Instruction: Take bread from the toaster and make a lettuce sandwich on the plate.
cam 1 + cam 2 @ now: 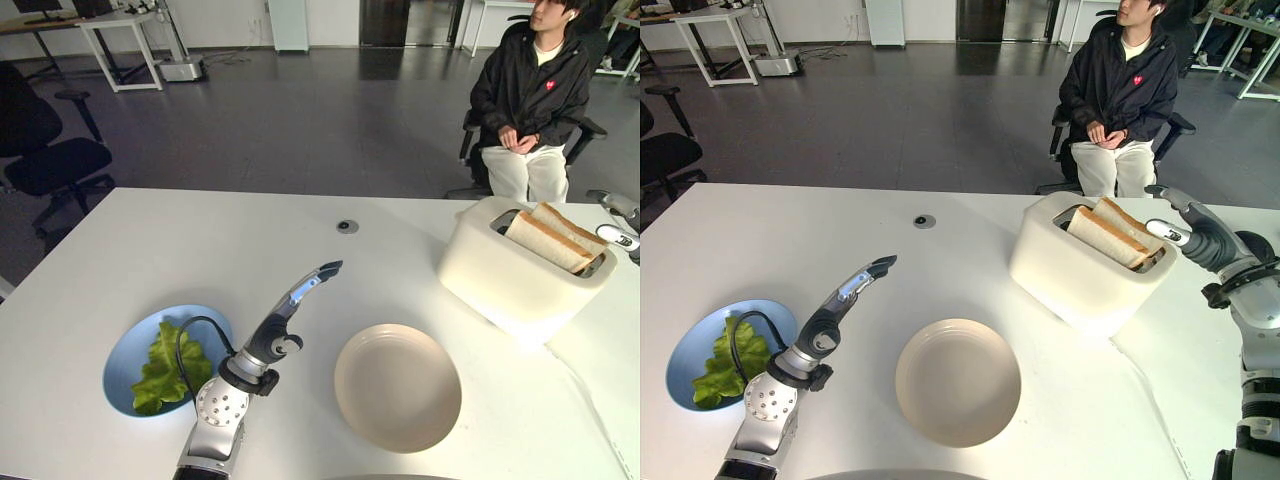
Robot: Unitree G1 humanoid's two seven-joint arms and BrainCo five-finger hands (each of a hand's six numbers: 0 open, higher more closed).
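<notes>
— Where is the bread?
— Two slices of bread (1108,235) stand tilted in the toaster (1065,275). The right hand (1202,238) is just beside them, fingers spread, holding nothing.
— And the left hand?
— The left hand (840,300) is stretched out, fingers pressed together, between the beige plate (958,385) and the lettuce (728,365).

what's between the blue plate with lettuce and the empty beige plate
The left hand and its forearm, above bare table, seen in both eye views.
</notes>
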